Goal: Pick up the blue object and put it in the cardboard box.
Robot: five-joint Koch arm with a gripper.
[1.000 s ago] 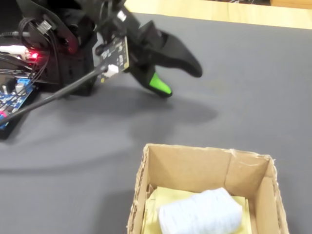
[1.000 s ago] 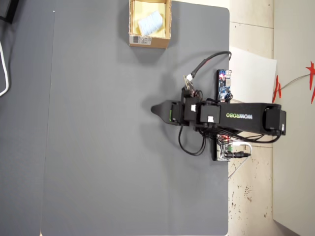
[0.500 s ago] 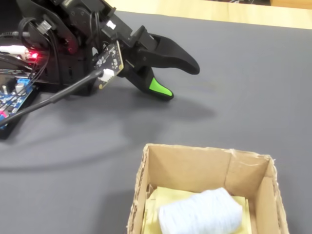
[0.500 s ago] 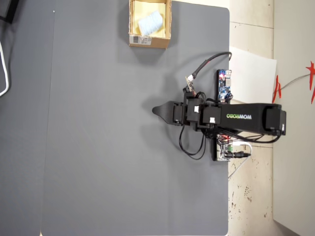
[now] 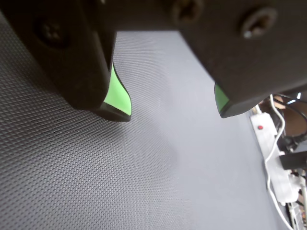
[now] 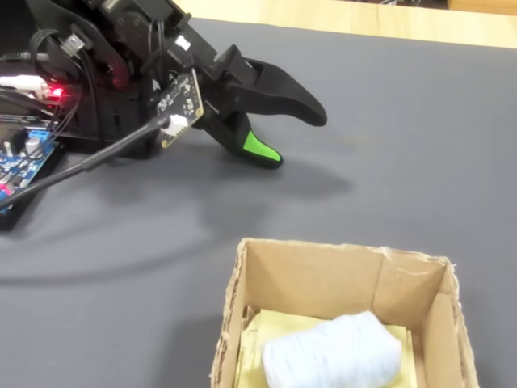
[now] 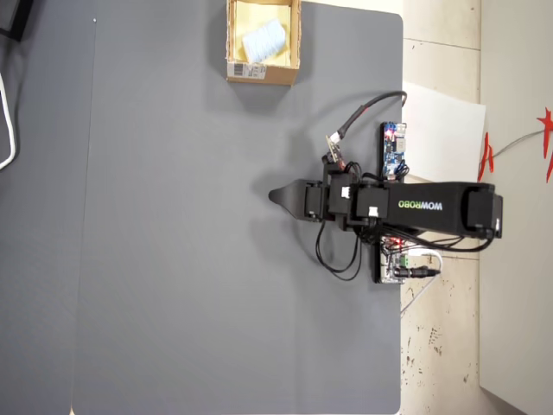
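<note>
The pale blue object [image 6: 331, 353] lies inside the cardboard box [image 6: 315, 279], on its yellowish floor; the overhead view shows the blue object [image 7: 263, 39] in the box [image 7: 263, 73] at the mat's top edge. My gripper [image 6: 295, 137] hovers low over the grey mat, far from the box, and is open. In the wrist view the gripper [image 5: 171, 111] has two green-padded fingertips [image 5: 117, 98] wide apart, and only bare mat shows between them. Seen from overhead, the gripper [image 7: 276, 197] points left from the arm's base.
A dark-blue circuit board [image 7: 394, 149] and cables sit beside the arm base at the mat's right edge. The fixed view shows the board [image 6: 20, 153] at far left. A white power strip [image 5: 268, 139] lies off the mat. The box carries a white label [image 7: 249, 69].
</note>
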